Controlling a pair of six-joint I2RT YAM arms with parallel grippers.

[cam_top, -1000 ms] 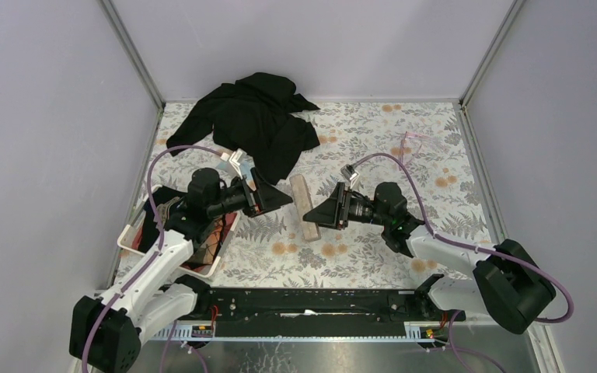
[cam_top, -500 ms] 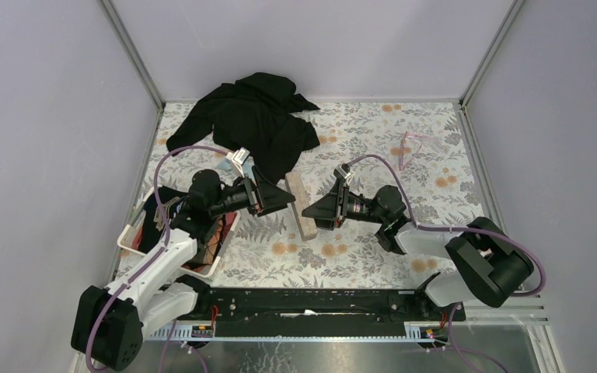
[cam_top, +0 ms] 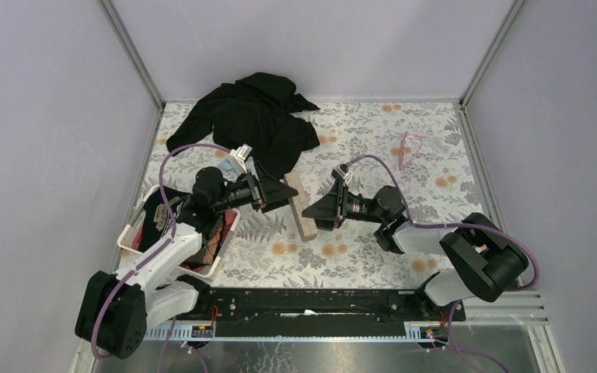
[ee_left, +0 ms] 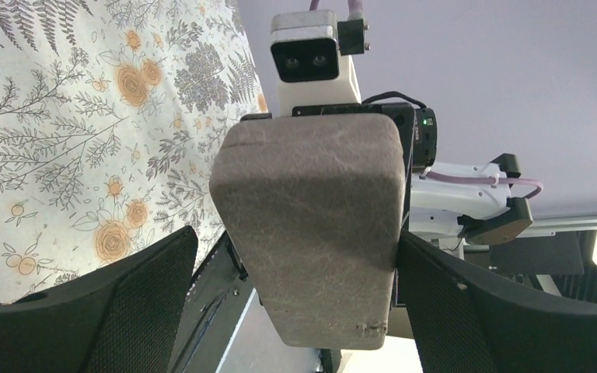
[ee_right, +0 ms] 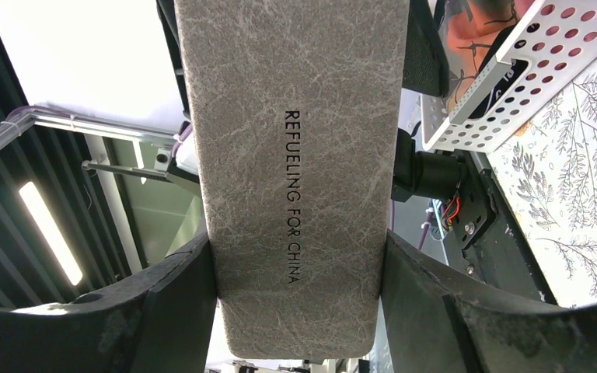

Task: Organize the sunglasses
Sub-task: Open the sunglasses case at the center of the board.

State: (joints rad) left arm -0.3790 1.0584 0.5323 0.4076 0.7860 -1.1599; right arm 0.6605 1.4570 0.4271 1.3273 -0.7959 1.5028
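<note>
The pink sunglasses (cam_top: 409, 148) lie on the floral table at the far right, away from both arms. The grey-brown case (cam_top: 299, 206) is at the table's middle, between the two grippers. My right gripper (cam_top: 308, 211) is shut on the case's near part; in the right wrist view (ee_right: 297, 237) both fingers press the sides of the case (ee_right: 291, 116). My left gripper (cam_top: 286, 197) is open around the far end. In the left wrist view (ee_left: 297, 233) one finger touches the case (ee_left: 311, 225) and the other stands off it.
A black garment (cam_top: 249, 116) lies heaped at the back left. A white perforated basket (cam_top: 134, 242) with dark items stands at the left near edge and also shows in the right wrist view (ee_right: 513, 78). Grey walls enclose the table.
My left gripper has edged slightly right, and its fingers straddle the case's far end. My right gripper still holds the case, and the right arm has folded closer in.
</note>
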